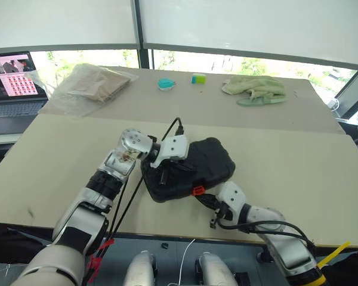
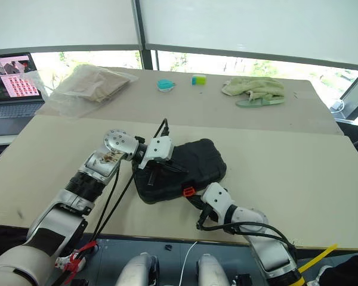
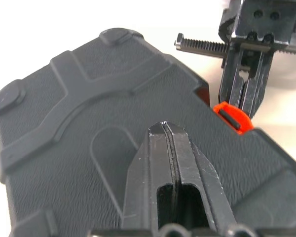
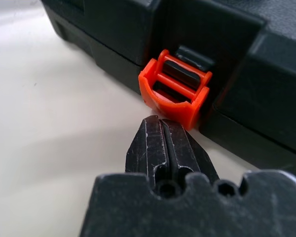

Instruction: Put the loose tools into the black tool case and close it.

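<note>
A: The black tool case (image 1: 188, 170) lies lid-up on the table (image 1: 286, 173), near its front edge. Left hand (image 3: 166, 129), pressed together, rests on the lid.

B: Right hand (image 4: 163, 129), also pressed together, sits just beside the orange latch (image 4: 175, 89). Push it squarely upward while the left hand steadies the lid.

A: Any writing?

B: None readable.

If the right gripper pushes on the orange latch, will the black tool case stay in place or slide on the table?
The black tool case looks like rigid plastic lying flat on a smooth table, so it would probably slide rather than tip. The left gripper, shut, rests on its lid and may hold it. The right gripper, shut, is at the orange latch.
</note>
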Controlling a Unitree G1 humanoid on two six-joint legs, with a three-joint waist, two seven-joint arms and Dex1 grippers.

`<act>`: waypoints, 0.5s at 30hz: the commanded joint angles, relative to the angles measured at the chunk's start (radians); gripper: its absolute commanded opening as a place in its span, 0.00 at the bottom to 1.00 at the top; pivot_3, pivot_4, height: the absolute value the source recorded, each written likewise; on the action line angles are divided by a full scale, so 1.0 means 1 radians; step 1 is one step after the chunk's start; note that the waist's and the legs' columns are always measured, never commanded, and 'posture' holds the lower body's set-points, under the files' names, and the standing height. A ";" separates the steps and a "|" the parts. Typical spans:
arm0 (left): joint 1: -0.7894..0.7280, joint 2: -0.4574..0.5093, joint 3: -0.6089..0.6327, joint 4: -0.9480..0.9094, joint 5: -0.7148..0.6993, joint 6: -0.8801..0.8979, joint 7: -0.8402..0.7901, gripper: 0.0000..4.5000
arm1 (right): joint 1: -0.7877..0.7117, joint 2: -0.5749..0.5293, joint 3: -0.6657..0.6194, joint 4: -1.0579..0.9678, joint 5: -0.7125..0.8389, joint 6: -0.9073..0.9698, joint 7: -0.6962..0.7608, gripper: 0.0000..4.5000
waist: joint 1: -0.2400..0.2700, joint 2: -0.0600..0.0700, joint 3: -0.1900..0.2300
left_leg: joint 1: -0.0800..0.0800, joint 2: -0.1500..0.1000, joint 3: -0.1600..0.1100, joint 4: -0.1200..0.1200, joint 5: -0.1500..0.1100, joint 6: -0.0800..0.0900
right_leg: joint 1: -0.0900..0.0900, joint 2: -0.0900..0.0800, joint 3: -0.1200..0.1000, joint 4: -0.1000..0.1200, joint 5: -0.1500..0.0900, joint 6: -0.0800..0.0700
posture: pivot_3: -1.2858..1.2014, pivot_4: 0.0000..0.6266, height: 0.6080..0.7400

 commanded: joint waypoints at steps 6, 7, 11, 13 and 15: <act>0.022 -0.013 -0.052 0.046 0.065 -0.023 -0.008 0.00 | -0.007 -0.004 -0.099 -0.149 0.070 -0.060 0.003 0.00 | 0.002 0.000 0.000 | 0.000 0.000 0.000 0.000 0.000 0.000 | 0.000 0.000 0.000 0.000 0.000 0.000 | 0.52 0.24 1.00; 0.021 -0.013 -0.052 0.049 0.067 -0.025 -0.007 0.00 | -0.007 -0.006 -0.099 -0.155 0.074 -0.055 0.006 0.00 | 0.002 0.000 0.000 | 0.000 0.000 0.000 0.000 0.000 0.000 | 0.000 0.000 0.000 0.000 0.000 0.000 | 0.52 0.24 1.00; 0.017 -0.009 -0.050 0.066 0.073 -0.039 -0.008 0.00 | -0.005 -0.034 -0.088 -0.173 0.077 0.001 0.023 0.00 | 0.001 0.000 0.000 | 0.000 0.000 0.000 0.000 0.000 0.000 | 0.000 0.000 0.000 0.000 0.000 0.000 | 0.52 0.24 1.00; 0.015 -0.007 -0.049 0.071 0.073 -0.042 -0.009 0.00 | 0.007 -0.054 -0.088 -0.192 0.088 0.043 0.035 0.00 | 0.001 0.000 0.000 | 0.000 0.000 0.000 0.000 0.000 0.000 | 0.000 0.000 0.000 0.000 0.000 0.000 | 0.52 0.24 1.00; 0.013 -0.004 -0.046 0.073 0.072 -0.044 -0.011 0.00 | 0.031 -0.077 -0.092 -0.227 0.111 0.101 0.048 0.00 | 0.002 0.000 0.000 | 0.000 0.000 0.000 0.000 0.000 0.000 | 0.000 0.000 0.000 0.000 0.000 0.000 | 0.52 0.24 1.00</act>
